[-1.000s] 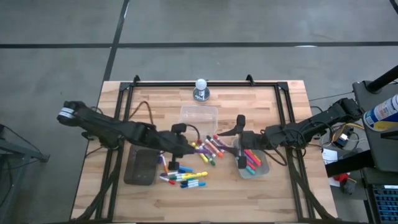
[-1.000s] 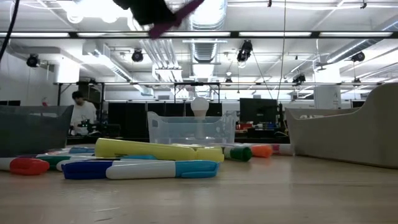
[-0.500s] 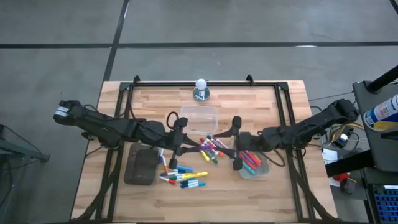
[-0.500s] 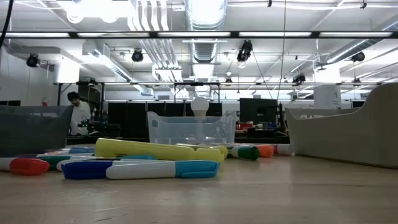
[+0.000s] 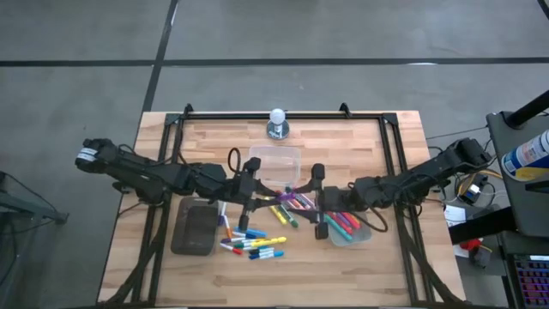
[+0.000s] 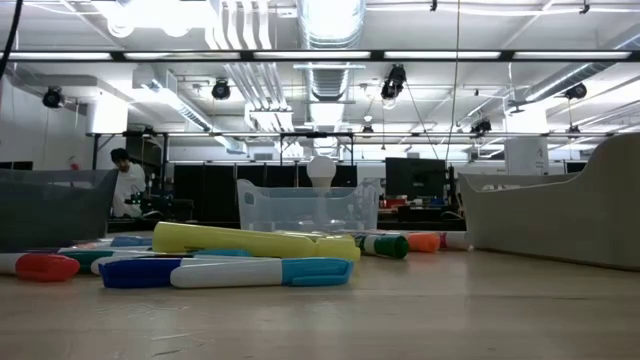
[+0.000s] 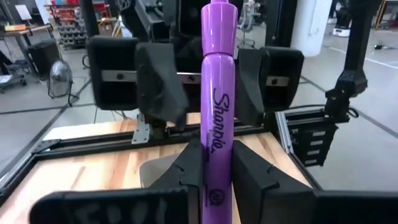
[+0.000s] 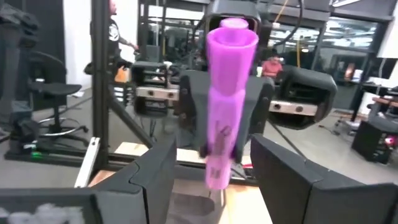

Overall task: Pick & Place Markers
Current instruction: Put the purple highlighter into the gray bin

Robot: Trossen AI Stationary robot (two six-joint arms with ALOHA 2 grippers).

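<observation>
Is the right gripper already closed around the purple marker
No, the right gripper stands open with the purple marker between its fingers untouched, while the left gripper clamps the marker's other end.

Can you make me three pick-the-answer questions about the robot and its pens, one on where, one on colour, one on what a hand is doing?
1. Where is the tub with markers in it?
A. Under the right arm
B. By the table's far edge
C. On the floor

2. What colour is the marker in the left hand?
A. Yellow
B. Purple
C. Green

3. How is the right hand?
A. Shut on a blue pen
B. Out of sight
C. Open

Answers:
1 A: the tub with markers sits under the right arm.
2 B: the left hand pinches the purple marker.
3 C: the right hand has its fingers spread either side of that marker, not touching it.
</observation>
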